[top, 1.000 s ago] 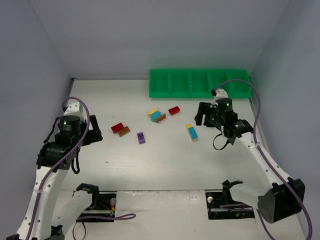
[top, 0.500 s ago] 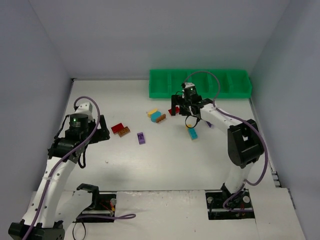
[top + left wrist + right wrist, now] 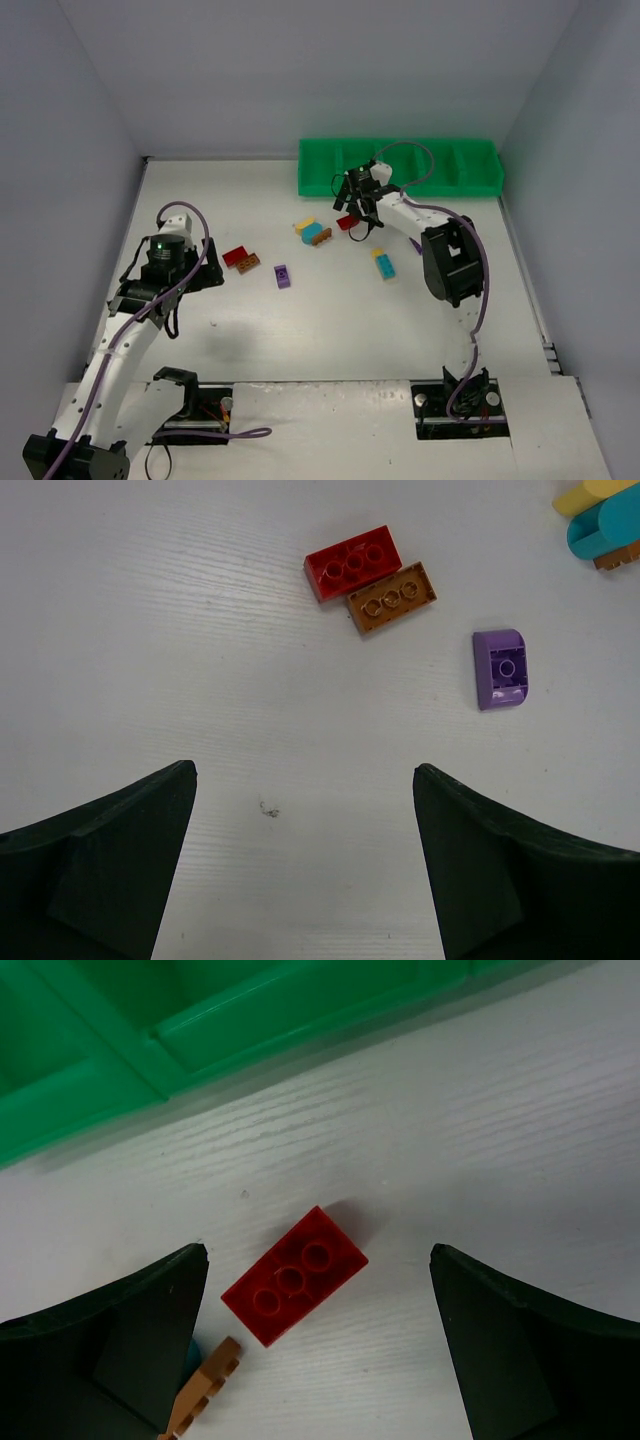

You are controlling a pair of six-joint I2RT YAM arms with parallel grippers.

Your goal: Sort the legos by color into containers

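Note:
The green tray (image 3: 470,185) of containers stands at the back right; it also shows in the right wrist view (image 3: 200,1030). My right gripper (image 3: 352,203) is open and hovers over a lone red brick (image 3: 347,222), which lies between its fingers in the right wrist view (image 3: 294,1276). My left gripper (image 3: 205,272) is open and empty. Ahead of it lie a red brick (image 3: 352,563) joined to a brown brick (image 3: 392,597), and a purple brick (image 3: 500,668). A yellow, light blue and brown stack (image 3: 312,232) and a yellow and light blue stack (image 3: 383,263) lie mid-table.
Grey walls close the table on the left, back and right. The brown end of the mixed stack (image 3: 205,1390) lies just beside my right gripper's left finger (image 3: 110,1340). A small dark mark (image 3: 267,809) sits on the white table between my left fingers.
My right arm has swung left from beside the yellow and light blue stack to above the lone red brick by the tray. My left arm has moved right, towards the red and brown pair.

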